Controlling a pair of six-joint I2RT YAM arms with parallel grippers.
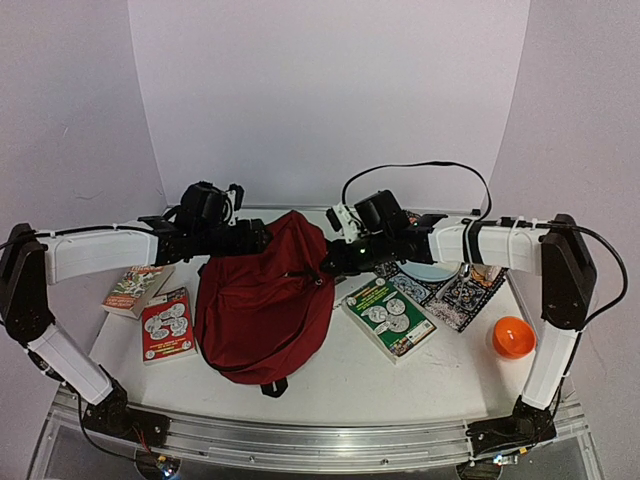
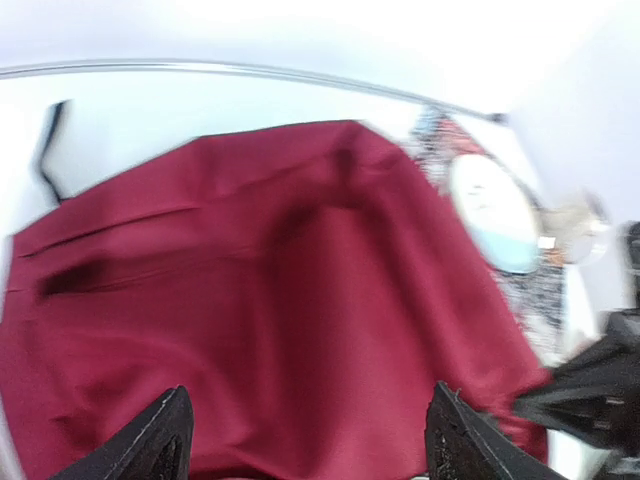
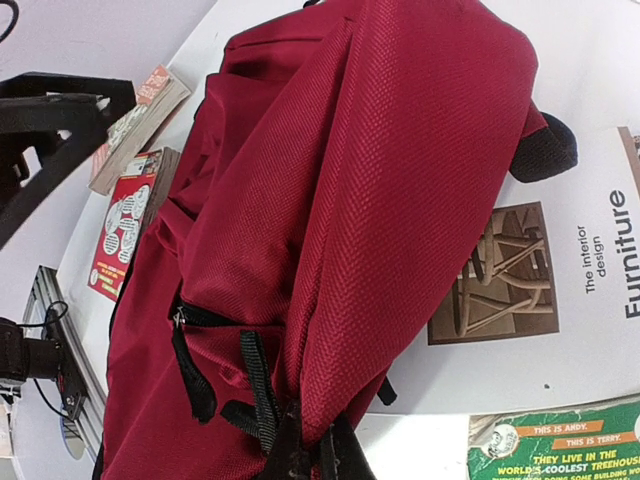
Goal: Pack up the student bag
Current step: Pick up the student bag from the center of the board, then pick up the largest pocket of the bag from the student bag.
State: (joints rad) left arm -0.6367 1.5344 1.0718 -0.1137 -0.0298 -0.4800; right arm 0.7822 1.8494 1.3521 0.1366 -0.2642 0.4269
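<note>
Top view: student bag point(image 1: 262, 300) lies mid-table, a bit left of centre, its far end bunched up twd the back edge. Left gripper point(image 1: 256, 238) & right gripper point(image 1: 330, 262) meet over that far end. Red book point(image 1: 167, 323) sits near the left edge, green book point(image 1: 389, 316) just right of the bag; neither is packed yet.

Left wrist view, blurry: fingers point(image 2: 160, 445) wide apart over red fabric, holding nothing.

Right wrist view: jaws pinched together on a fold of bag fabric by the black straps. The zip pull point(image 3: 179, 319) shows only here, as does a Furniture book point(image 3: 560, 290) partly hidden behind the bag.

Looks like the opening-up step. Next, I'd say the left needs a grip on the zip or the opposite lip. Zip open or not, can't tell.
</note>
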